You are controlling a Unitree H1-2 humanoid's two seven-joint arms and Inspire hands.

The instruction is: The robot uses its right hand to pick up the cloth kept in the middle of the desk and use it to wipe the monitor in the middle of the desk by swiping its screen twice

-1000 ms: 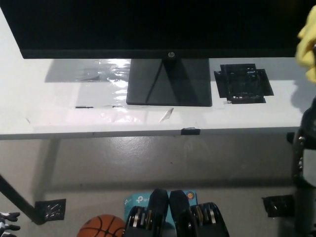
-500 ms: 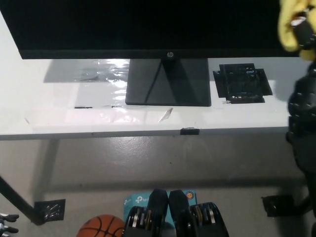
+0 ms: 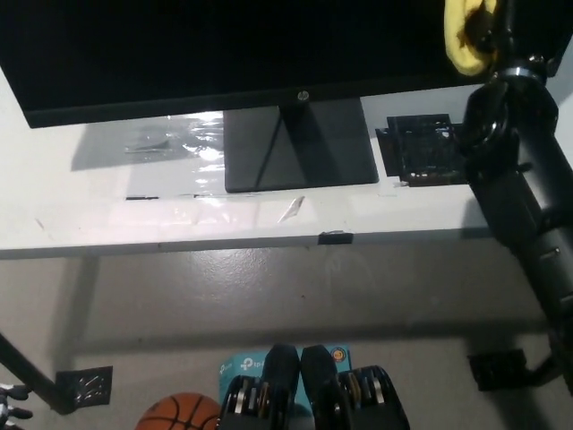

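Gripping cloth point(image 3: 463, 40), right hand point(image 3: 501, 31) half-hidden

The white desk point(image 3: 89, 224) carries the monitor point(image 3: 224, 45), its stand base near the middle. A black taped patch point(image 3: 421, 152) lies toward the right edge, and clear tape point(image 3: 206, 210) runs along the front edge.

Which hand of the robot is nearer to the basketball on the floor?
The left. The white left hand rests at the lower left, just left of the basketball. The black right hand is raised at the upper right, holding the yellow cloth against the monitor.
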